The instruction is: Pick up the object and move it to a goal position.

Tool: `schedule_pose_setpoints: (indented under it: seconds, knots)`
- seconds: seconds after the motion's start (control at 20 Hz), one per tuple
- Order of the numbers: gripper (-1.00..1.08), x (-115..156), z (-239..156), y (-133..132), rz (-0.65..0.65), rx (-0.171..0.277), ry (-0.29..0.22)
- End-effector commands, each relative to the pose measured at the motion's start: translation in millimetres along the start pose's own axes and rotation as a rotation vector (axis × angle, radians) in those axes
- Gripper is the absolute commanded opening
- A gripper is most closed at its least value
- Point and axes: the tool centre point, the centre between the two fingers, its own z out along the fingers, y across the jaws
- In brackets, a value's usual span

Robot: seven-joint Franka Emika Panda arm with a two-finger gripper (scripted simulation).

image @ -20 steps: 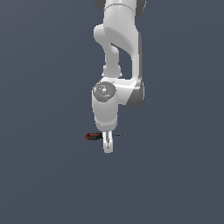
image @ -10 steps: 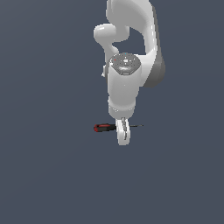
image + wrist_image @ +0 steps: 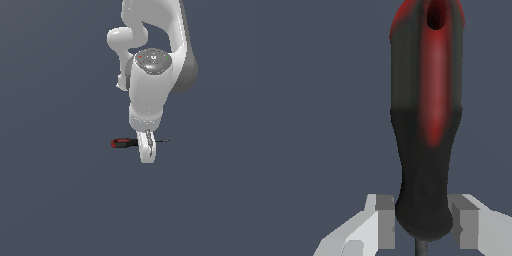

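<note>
In the exterior view there was one white arm (image 3: 155,65) reaching down from the top of the picture, and one screwdriver (image 3: 125,143). The screwdriver lay level across the gripper (image 3: 146,150), its red-and-black handle pointing toward the exterior view's left and its thin dark shaft (image 3: 162,141) poking out toward the right. The gripper's two fingers pointed straight down and overlapped in this view, so the gap between them could not be judged here.

In the wrist view the single screwdriver (image 3: 426,120) filled much of the picture, handle end near the camera, with one round hole in its butt. Two grey finger pads (image 3: 385,220) stood one on each side of the narrow end of the handle, clamped around it, touching or very nearly so.
</note>
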Motion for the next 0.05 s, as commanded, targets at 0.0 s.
schedule_pose_setpoints:
  seconds: [0.0]
  knots:
    - [-1.00,1.1,1.1,-0.2,0.001,0.000,0.000]
